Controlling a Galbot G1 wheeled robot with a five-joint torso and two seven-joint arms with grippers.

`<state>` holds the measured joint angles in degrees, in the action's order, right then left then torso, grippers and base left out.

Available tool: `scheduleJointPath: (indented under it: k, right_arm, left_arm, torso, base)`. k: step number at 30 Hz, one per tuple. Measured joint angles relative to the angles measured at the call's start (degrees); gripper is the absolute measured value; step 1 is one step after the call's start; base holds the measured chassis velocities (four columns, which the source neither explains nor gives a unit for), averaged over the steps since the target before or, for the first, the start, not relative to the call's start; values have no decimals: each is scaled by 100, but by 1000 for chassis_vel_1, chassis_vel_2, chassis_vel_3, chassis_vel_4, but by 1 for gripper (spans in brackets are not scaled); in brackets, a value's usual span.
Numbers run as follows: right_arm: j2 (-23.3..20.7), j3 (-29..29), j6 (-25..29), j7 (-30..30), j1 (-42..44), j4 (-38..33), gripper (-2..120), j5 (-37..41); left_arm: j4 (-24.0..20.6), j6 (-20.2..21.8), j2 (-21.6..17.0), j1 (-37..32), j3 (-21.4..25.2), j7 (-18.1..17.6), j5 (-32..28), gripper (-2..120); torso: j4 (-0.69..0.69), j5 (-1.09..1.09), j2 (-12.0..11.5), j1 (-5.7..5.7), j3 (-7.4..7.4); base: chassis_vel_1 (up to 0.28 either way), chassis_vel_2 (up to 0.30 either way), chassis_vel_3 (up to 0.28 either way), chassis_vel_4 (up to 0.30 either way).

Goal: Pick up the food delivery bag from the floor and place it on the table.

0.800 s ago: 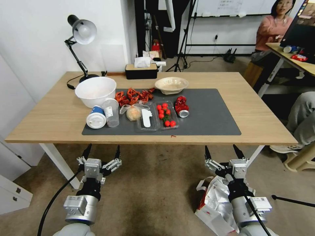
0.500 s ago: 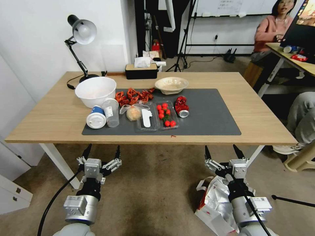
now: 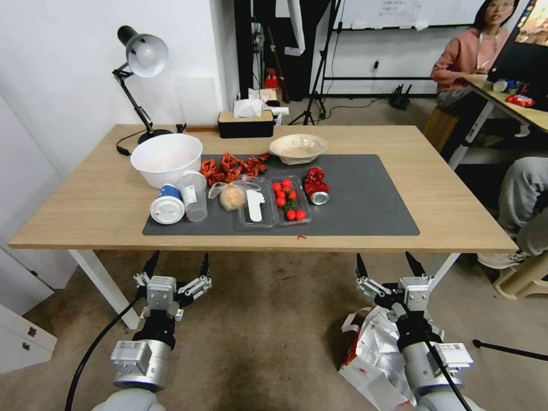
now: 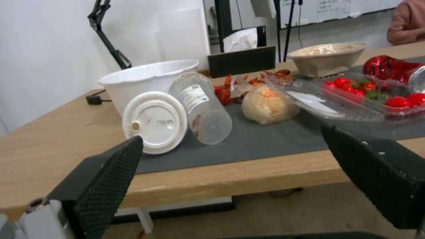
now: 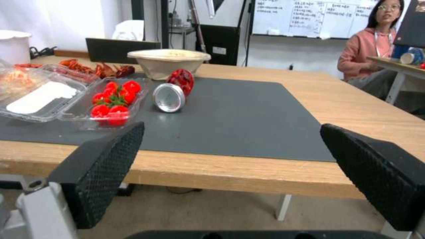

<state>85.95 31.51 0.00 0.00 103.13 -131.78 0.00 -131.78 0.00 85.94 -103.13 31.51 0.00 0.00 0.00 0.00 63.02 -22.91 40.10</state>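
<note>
One crumpled white paper food delivery bag (image 3: 374,348) stands on your worn beige carpet floor (image 3: 268,337), its mouth facing up, beneath your right gripper (image 3: 391,267); two grippers, left gripper (image 3: 177,264) too, gape wide, empty.

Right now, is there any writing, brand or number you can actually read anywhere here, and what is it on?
None can be read.
Clear plastic cup: printed label, too blurred.
Whiteboard: handwritten rows, too small.
Food delivery bag on the floor: small red marks, unreadable.
White cup lid: embossed shapes, unreadable.
</note>
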Motion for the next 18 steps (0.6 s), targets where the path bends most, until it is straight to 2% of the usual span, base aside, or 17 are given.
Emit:
scheduleJointPath:
  k: [4, 6, 7, 11, 12, 13, 14, 15, 17, 18]
  right_arm:
    - [-29, 23, -65, -12, 10, -24, 100, 56]
    - [-205, 204, -463, -123, 80, -193, 100, 362]
    - [-205, 204, -463, -123, 80, -193, 100, 362]
    - [-600, 602, -1362, -384, 236, -571, 100, 1065]
    - [-600, 602, -1362, -384, 236, -571, 100, 1065]
    - [-709, 712, -1607, -456, 282, -674, 100, 1257]
    - [-740, 747, -1640, -488, 288, -693, 100, 1318]
    - [-878, 922, -1546, -650, 207, -618, 100, 1590]
    - [-902, 951, -1506, -687, 183, -594, 100, 1646]
    - [-927, 984, -1431, -747, 148, -546, 100, 1717]
  left_arm:
    - [0, 12, -1, 3, -7, -11, -12, 100]
    - [-81, 260, -50, 74, -91, -185, -268, 100]
    - [-81, 260, -50, 74, -91, -185, -268, 100]
    - [-381, 1067, -208, 302, -378, -741, -1091, 100]
    - [-381, 1067, -208, 302, -378, -741, -1091, 100]
    - [-471, 1311, -260, 369, -460, -910, -1339, 100]
    - [-501, 1392, -274, 391, -487, -966, -1421, 100]
    - [-634, 1755, -348, 490, -617, -1213, -1791, 100]
    - [-678, 1870, -371, 524, -657, -1294, -1913, 100]
    - [-694, 1681, -382, 518, -749, -1331, -2094, 100]
  torso:
    - [0, 1, 0, 0, 0]
    - [1, 0, 0, 0, 0]
    - [1, 0, 0, 0, 0]
    - [0, 1, 0, 0, 0]
    - [0, 1, 0, 0, 0]
    - [0, 0, 0, 0, 0]
    - [-1, -1, 0, 0, 0]
    - [1, 0, 0, 0, 0]
    - [2, 2, 0, 0, 0]
    - [-3, 1, 0, -1, 0]
  base:
    - [0, 0, 0, 0]
    - [0, 0, 0, 0]
    - [0, 0, 0, 0]
    - [0, 0, 0, 0]
    - [0, 0, 0, 0]
    - [0, 0, 0, 0]
    - [0, 0, 0, 0]
    - [0, 0, 0, 0]
    - [0, 0, 0, 0]
    - [0, 0, 0, 0]
